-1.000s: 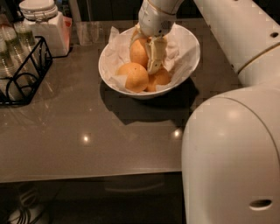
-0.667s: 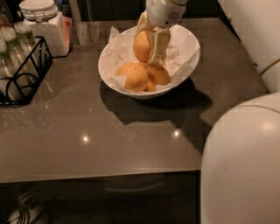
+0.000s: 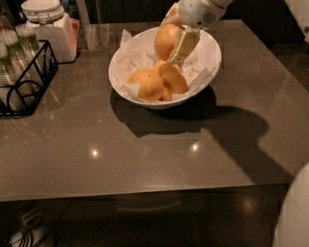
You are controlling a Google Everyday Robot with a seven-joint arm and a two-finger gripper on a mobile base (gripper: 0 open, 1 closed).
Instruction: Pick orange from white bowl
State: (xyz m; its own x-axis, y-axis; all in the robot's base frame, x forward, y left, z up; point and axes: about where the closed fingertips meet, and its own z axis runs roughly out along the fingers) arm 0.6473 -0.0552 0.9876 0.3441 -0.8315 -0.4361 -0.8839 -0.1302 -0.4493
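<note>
Table, grey-brown and glossy, fills most of the view and carries the bowl on its far half. A dark shadow spreads over the tabletop from under the bowl toward the near right. A rounded white part of the robot's body shows at the frame's edge, well apart from the bowl on the near right.

The bowl is wide, shallow and white, and it stands upright. Crumpled white paper lines it and pokes above the rim. Left of the bowl, well apart, stands a black wire rack with glass bottles in it. Behind the rack, to the bowl's far left, stands a white lidded jar. A clear glass stands between the jar and the bowl, near the bowl's far-left rim.

The white arm reaches down over the bowl's far side. The gripper hangs inside the bowl's rim at the back, its cream fingers clamped on the orange, one in front of the fruit and one behind it. The orange sits higher than the rest, over the bowl's rear part. The front fingertip reaches down to the fruit beneath. The other oranges lie heaped on the paper in the bowl's middle and front, touching one another.
</note>
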